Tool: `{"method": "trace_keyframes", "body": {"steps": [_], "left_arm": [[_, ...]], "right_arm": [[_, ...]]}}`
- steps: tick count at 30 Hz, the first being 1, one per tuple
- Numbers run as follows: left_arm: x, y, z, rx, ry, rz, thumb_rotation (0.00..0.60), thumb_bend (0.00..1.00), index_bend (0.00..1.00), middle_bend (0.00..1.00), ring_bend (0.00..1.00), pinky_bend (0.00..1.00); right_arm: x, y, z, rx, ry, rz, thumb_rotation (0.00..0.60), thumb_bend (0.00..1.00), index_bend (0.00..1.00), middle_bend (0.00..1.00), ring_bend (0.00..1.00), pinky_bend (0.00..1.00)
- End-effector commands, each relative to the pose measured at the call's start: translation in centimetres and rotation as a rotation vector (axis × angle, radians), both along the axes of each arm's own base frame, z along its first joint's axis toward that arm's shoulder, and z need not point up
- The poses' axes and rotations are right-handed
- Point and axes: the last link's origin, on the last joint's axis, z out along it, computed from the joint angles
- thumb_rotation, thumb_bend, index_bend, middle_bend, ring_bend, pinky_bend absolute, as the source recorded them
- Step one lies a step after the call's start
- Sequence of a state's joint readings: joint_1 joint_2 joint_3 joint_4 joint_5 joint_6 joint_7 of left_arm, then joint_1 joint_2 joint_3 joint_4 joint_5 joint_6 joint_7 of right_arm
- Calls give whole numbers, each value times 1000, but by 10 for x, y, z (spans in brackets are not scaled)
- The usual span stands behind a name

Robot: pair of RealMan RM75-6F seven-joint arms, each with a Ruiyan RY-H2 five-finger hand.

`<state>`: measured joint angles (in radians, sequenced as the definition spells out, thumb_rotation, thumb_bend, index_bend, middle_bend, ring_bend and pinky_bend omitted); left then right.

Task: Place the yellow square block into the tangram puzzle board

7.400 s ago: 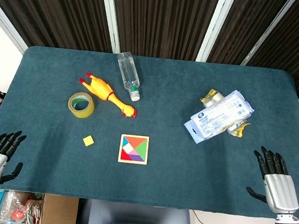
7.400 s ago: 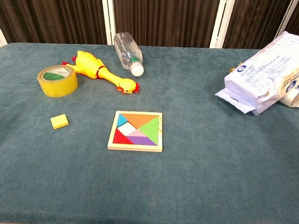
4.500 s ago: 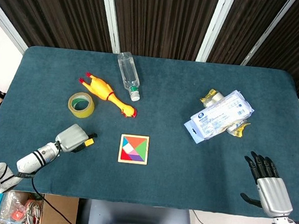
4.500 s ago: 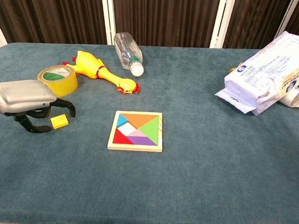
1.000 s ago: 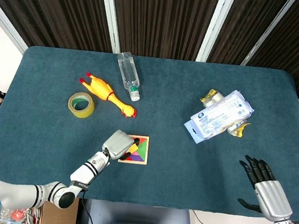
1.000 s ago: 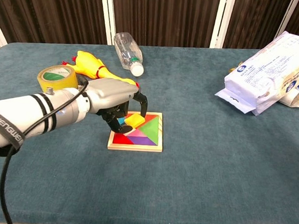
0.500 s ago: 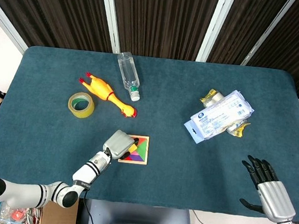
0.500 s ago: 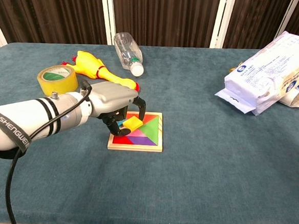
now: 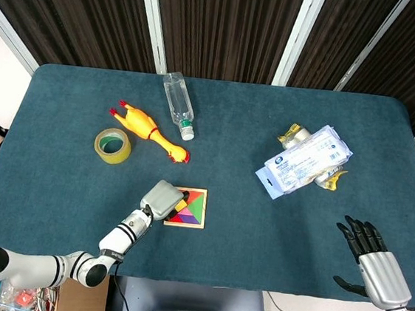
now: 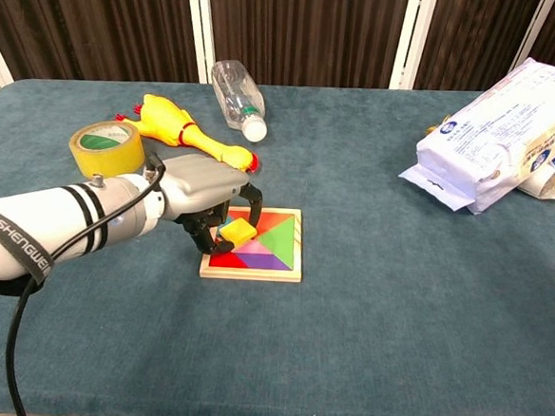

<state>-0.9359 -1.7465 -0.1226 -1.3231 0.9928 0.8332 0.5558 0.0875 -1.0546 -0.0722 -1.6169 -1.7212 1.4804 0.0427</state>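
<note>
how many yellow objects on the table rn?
3, not counting yellow bits of wrapper by the white package: rubber chicken back left, tape roll beside it, square block held by left hand over puzzle board.

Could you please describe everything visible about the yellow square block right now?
The yellow square block is a small, flat, plain yellow piece, its material not clear. It sits tilted over the left part of the tangram puzzle board, not yet lying flush in its slot. The left hand arches over it, dark fingertips at its edges. In the head view the hand hides part of it.
</note>
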Motion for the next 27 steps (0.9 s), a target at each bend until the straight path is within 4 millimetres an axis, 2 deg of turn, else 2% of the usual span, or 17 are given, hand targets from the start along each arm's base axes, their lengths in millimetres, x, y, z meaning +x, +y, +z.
{"method": "trace_keyframes", "body": {"steps": [1,18,27], "left_arm": [[-1,0,0,-3,2,5,600,373,648,1000,1000,1000],[1,-5,0,-16,21,-38,600,373,529,1000,1000,1000],[0,-4,2,-7,27,-30,600,372,502,1000,1000,1000]], "right_arm": [[0,0,0,-1,0,0,600,156,0,0,0,0],[0,0,-1,2,7,-1,600,156,0,0,0,0],[0,1,-1,2,7,0,600,156,0,0,0,0]]}}
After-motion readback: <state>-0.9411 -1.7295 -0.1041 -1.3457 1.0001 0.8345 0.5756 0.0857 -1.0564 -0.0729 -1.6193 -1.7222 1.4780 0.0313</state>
